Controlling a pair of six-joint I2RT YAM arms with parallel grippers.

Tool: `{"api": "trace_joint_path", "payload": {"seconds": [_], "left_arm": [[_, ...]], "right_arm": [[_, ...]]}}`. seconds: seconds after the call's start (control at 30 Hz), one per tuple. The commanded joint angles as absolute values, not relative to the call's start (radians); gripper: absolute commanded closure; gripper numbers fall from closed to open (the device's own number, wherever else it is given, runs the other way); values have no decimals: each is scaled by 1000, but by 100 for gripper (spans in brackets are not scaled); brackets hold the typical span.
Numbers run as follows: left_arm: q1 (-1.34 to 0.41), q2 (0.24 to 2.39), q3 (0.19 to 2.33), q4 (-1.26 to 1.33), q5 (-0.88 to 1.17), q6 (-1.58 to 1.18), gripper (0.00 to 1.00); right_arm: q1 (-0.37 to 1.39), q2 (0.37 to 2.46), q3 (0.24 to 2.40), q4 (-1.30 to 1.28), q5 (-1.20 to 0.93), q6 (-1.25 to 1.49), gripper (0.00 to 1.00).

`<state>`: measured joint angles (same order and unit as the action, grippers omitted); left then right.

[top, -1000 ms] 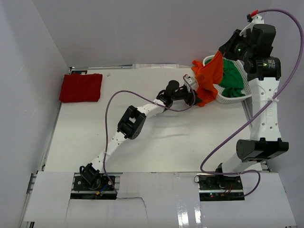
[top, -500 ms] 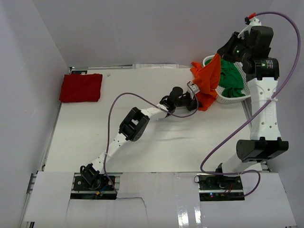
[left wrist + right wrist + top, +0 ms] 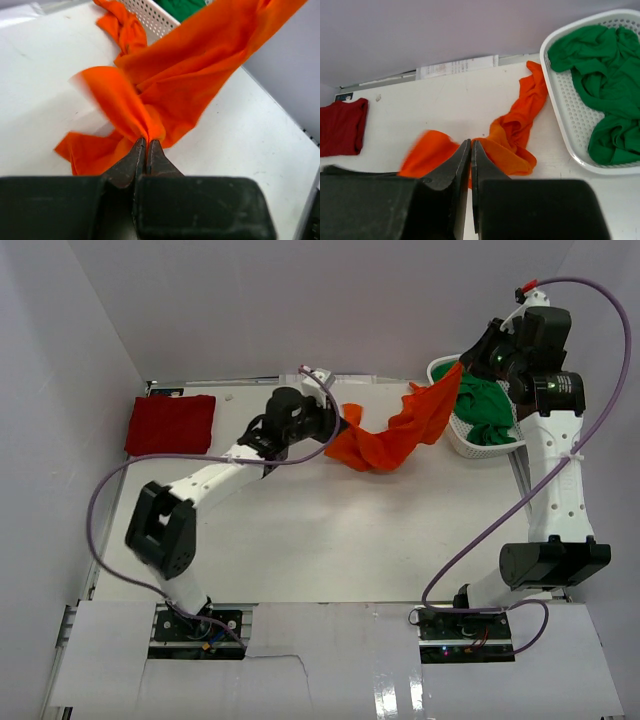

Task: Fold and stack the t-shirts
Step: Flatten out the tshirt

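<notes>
Left arm is reaching across the far half of the bench point(image 3: 330, 530). The left fingers point(image 3: 131, 161) are pressing together on a bunched fold of the orange t-shirt point(image 3: 395, 435); in the left wrist view the fabric is running straight into the seam between them.

Right arm is standing tall at the far right, its wrist hanging over the white mesh basket point(image 3: 470, 446). The right fingers point(image 3: 456, 165) are meeting tip to tip with no visible gap. From above, one end of the orange t-shirt is rising to them, so they are gripping that end.

The orange t-shirt is hanging as a band between the two grips. Its right end is lifting above the near-left rim of the basket, and its left end is held beside the left wrist. The sagging middle is hanging above the bench just left of the basket. The cloth near both sets of fingers is showing motion blur.

The green t-shirt point(image 3: 482, 405) is lying crumpled inside the basket. The dark red t-shirt point(image 3: 170, 425) is lying folded in a flat rectangle at the far-left corner of the bench, well apart from the rest.
</notes>
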<state>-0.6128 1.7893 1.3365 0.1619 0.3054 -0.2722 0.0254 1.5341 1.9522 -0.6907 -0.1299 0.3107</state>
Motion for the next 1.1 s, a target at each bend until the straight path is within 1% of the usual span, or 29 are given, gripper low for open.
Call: {"api": "trace_joint_path", "payload": {"seconds": [0.0,0.03,0.07,0.17,0.23,0.27,0.3,0.43,0.47,0.53,0.6,0.63,0.67,0.7,0.8,0.87,0.9,0.93,0.97,1.0,1.07], "left_arm": [[-611,1580,1296,-126,232,-285,100],[-597,1509,1292,-177,238,-285,100],[-583,1476,1289,-271,241,-287,100],[-493,1386,1305,-426,207,-281,100],[-372,1335,1307,-572,192,-288,100],[-371,1315,1307,-587,184,-288,100],[-309,1295,1281,-598,175,-294,100],[-174,1232,1197,-635,141,-288,100],[-154,1229,1180,-652,162,-279,100],[-149,1236,1146,-670,188,-275,100],[-149,1270,1129,-710,267,-273,100],[-149,1285,1109,-727,297,-272,100],[-149,1296,1094,-751,342,-264,100],[-149,1328,1082,-770,442,-252,100],[-156,1353,1048,-850,576,-210,100],[-163,1298,1013,-854,613,-234,88],[-164,1275,1003,-856,614,-251,65],[-163,1229,996,-856,604,-262,52],[-164,1210,993,-864,585,-274,31],[-163,1195,996,-870,498,-281,2],[-163,1161,1008,-871,408,-293,2]], "right_arm": [[18,1488,1890,-630,-75,310,92],[18,1476,1875,-627,-65,307,92],[18,1467,1841,-620,-61,307,92],[17,1442,1796,-608,-38,314,92],[17,1425,1743,-594,-17,327,92],[17,1417,1743,-594,-17,327,92],[17,1413,1721,-589,-14,333,92],[18,1336,1631,-600,-5,356,92],[18,1321,1606,-613,-5,356,92],[18,1257,1475,-630,-5,359,92],[18,1207,1366,-630,-5,360,92],[18,1165,1268,-626,32,359,92],[18,1149,1229,-630,38,351,92],[18,1125,1197,-635,47,347,92],[18,1083,1114,-658,77,330,92],[18,1065,1080,-669,110,324,92],[18,1055,1075,-672,133,324,92],[18,1052,1071,-675,140,324,92],[17,1054,1066,-680,144,324,92],[18,1057,1068,-681,149,327,92],[18,1055,1066,-678,158,330,92]]}}
